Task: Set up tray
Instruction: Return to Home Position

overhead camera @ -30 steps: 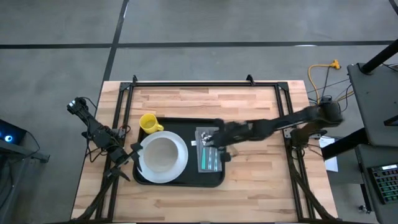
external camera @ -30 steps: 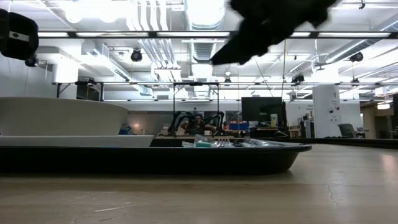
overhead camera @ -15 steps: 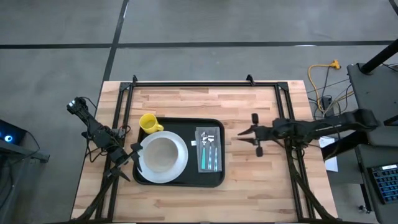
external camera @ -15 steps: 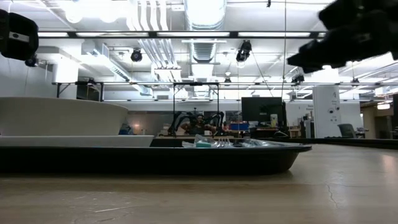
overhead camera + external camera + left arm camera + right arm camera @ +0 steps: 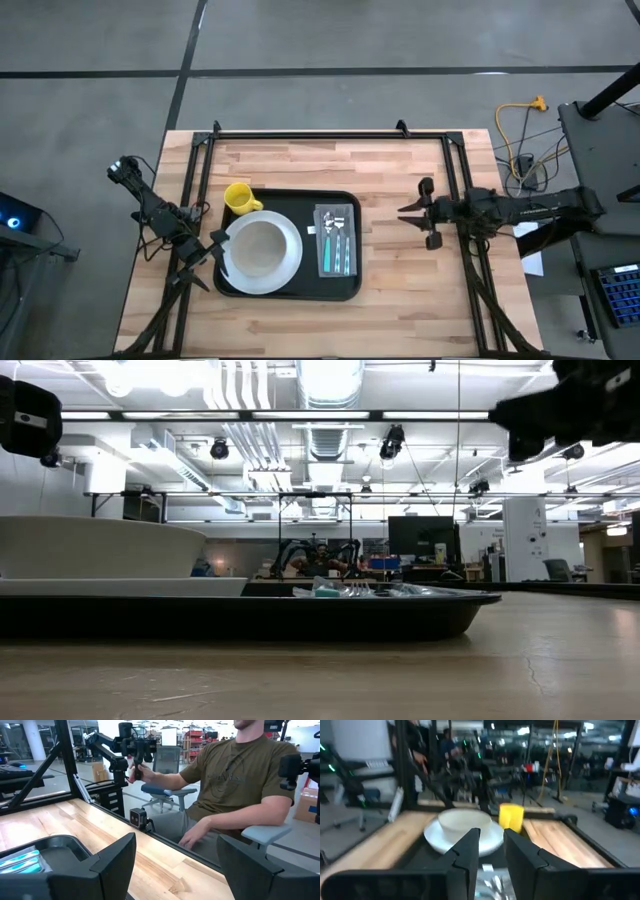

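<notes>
The black tray (image 5: 345, 285) lies on the wooden table, left of its middle. On it stand a white plate with a bowl (image 5: 262, 248) and a yellow cup (image 5: 240, 197), and teal-handled cutlery rests on a grey napkin (image 5: 336, 240). My right gripper (image 5: 403, 211) hovers level over bare wood right of the tray and points at it. Its fingers (image 5: 470, 847) stand a narrow gap apart with nothing between them. My left gripper (image 5: 218, 252) waits wide open at the tray's left edge, its fingers (image 5: 117, 857) holding nothing.
Black frame rails (image 5: 330, 133) run along the table's far edge and down both sides. Bare wood (image 5: 400, 280) lies right of the tray and in front of it. A person (image 5: 235, 785) sits just beyond the table's edge in the left wrist view.
My right gripper has drawn back from above the napkin and cutlery toward the table's right edge, tipping up to level as it went, and now slows. It carries nothing. The tray, plate, cup and cutlery have stayed where they were.
</notes>
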`<action>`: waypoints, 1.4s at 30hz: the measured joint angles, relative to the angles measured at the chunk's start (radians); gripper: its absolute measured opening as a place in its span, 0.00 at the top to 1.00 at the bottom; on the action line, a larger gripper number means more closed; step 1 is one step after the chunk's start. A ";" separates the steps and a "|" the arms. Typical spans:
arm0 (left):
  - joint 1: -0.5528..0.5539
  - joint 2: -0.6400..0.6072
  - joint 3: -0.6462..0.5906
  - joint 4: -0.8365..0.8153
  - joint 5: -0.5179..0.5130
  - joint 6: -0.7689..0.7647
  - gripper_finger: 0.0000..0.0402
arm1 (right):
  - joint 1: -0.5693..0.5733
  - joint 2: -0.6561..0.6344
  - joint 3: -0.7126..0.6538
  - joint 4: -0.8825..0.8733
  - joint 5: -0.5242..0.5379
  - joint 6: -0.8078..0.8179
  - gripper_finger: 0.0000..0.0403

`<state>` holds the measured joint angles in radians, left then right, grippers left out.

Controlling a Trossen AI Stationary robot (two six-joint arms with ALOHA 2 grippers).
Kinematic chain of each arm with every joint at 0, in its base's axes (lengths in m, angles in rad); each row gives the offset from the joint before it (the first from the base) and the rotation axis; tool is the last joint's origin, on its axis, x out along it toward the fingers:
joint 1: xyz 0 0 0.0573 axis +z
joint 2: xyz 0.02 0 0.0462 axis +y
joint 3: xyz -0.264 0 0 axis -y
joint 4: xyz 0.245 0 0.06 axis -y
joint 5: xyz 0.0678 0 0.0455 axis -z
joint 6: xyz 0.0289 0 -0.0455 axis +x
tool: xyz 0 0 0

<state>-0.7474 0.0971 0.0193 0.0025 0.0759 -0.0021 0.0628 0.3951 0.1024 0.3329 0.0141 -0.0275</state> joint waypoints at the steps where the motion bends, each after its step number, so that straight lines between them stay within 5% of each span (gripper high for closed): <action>1: 0.000 0.000 0.000 0.001 0.000 0.000 0.37 | 0.000 -0.022 0.000 0.000 -0.008 0.005 0.80; 18: 0.000 0.000 0.000 0.001 -0.001 0.000 0.37 | 0.000 -0.394 -0.094 -0.022 -0.048 0.000 0.82; 42: 0.000 0.000 0.000 0.001 -0.001 0.000 0.37 | 0.000 -0.388 -0.093 -0.283 -0.037 -0.214 0.80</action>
<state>-0.7471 0.0967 0.0189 0.0032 0.0746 -0.0021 0.0628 0.0076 0.0090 0.0501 -0.0231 -0.2417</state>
